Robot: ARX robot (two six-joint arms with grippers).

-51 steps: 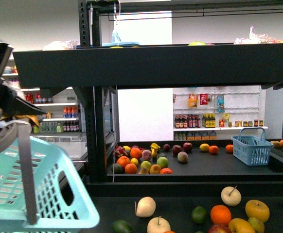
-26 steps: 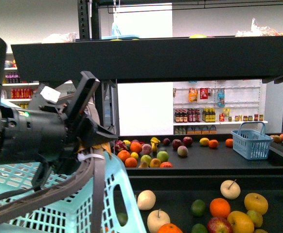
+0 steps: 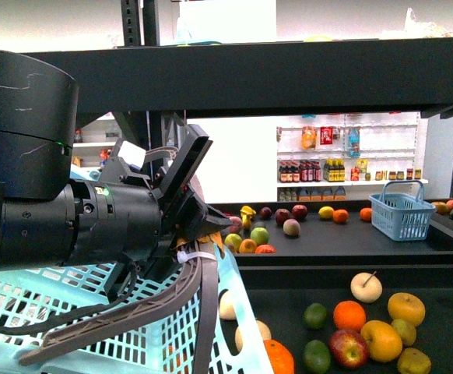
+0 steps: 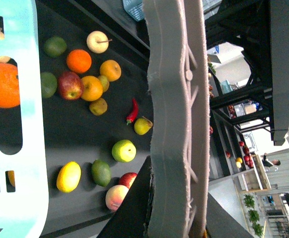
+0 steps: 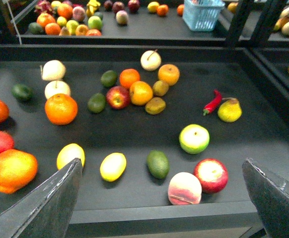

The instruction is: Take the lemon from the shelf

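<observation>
The right gripper [image 5: 162, 162] has its two dark grey fingers [image 5: 50, 203] spread wide with nothing between them. It is tilted down over the near tray as if sizing up a target. Just ahead of that gap lies the small, smooth, bright-yellow oval lemon [image 5: 113, 166], resting untouched on its side on the flat dark tray of the black metal-framed shelf [image 5: 263, 144]. It sits between a rounder yellow fruit [image 5: 71, 154] and a dark green avocado-shaped fruit [image 5: 158, 164]. It is near both and touches neither, which I'd guess leaves room for a finger on either side (the rounder yellow fruit's side looks the tighter one). A little further out are a green-and-yellow apple [image 5: 194, 139], a pale pink peach [image 5: 184, 188] and a red apple [image 5: 211, 174], none of them in the way. On the other side, the left gripper [image 3: 199, 230] is clamped on the ribbed grey handle [image 4: 174, 124] of a pale turquoise plastic basket [image 3: 94, 327]. It holds the basket up at the tray's edge, presumably so the fruit has somewhere to land. The pick is not yet begun; my read is the open jaws must drop and centre across the lemon's narrow width.
</observation>
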